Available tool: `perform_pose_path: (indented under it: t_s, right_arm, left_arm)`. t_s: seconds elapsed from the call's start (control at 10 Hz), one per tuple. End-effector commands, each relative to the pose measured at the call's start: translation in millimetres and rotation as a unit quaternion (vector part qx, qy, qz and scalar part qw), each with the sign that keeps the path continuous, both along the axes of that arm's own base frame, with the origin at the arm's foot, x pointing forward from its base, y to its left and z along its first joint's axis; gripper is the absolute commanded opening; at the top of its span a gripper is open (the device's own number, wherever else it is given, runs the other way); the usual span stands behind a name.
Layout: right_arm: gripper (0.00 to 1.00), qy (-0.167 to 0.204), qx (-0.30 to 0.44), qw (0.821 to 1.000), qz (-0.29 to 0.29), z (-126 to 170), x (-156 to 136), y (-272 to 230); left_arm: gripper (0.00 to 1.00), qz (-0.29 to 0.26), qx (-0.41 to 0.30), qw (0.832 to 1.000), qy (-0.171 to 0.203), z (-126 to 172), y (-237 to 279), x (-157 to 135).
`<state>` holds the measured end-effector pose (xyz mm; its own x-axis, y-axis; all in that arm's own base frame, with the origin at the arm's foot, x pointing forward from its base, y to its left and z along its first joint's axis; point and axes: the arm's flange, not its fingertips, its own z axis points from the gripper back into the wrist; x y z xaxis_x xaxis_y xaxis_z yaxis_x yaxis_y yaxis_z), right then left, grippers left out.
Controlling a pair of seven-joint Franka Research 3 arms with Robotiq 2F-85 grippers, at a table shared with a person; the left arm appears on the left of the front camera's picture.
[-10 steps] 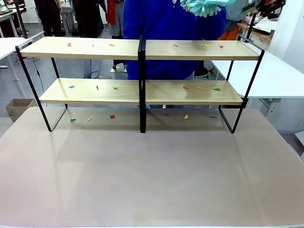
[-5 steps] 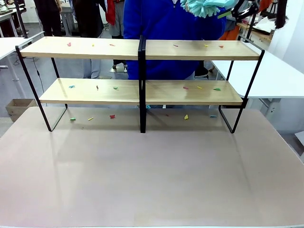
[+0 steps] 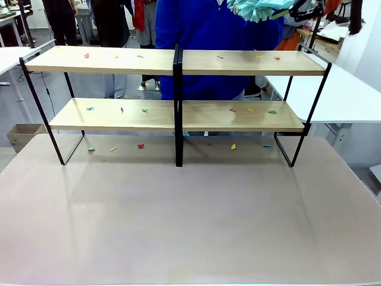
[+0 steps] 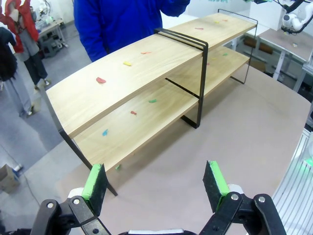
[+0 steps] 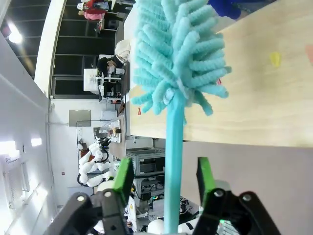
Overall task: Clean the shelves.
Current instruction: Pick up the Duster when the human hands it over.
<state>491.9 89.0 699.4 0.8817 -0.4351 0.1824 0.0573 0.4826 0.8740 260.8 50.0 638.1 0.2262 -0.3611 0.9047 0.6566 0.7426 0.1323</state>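
Stretching left to right across the far half of the table, the shelves are standing level in the front view, coloured scraps dotting both boards and a person in blue standing behind. A turquoise duster is hanging at the top edge above the right half of the upper board. From the left wrist, the rack is running diagonally from lower left to upper right, with the left gripper spread wide and empty near its end. From the right wrist, the right gripper is closing its jaws around the duster's thin handle, which seems to be touching neither pad, the fluffy head pointing away over the top board.
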Motion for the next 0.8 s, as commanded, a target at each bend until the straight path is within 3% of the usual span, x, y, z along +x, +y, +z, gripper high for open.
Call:
perform_pose_path:
  t_s: [0.0, 0.1, 0.3, 0.7]
  right_arm:
    - [0.0, 0.017, 0.0, 1.0, -0.003, 3.4, 2.0, 0.6]
    - [0.2, 0.017, -0.003, 1.0, -0.005, 2.8, 2.2, 0.6]
    - [0.0, 0.021, -0.004, 1.0, -0.003, 1.8, 2.4, -0.3]
    - [0.0, 0.029, 0.006, 1.0, -0.007, -0.2, 0.4, -6.4]
  left_arm:
    - [1.0, 0.0, -0.002, 1.0, 0.001, -0.9, 0.4, 0.9]
    - [1.0, 0.0, -0.002, 1.0, 0.001, -0.9, 0.4, 0.9]
    - [1.0, 0.0, -0.002, 1.0, 0.001, -0.9, 0.4, 0.9]
    - [1.0, 0.0, -0.002, 1.0, 0.001, -0.9, 0.4, 0.9]
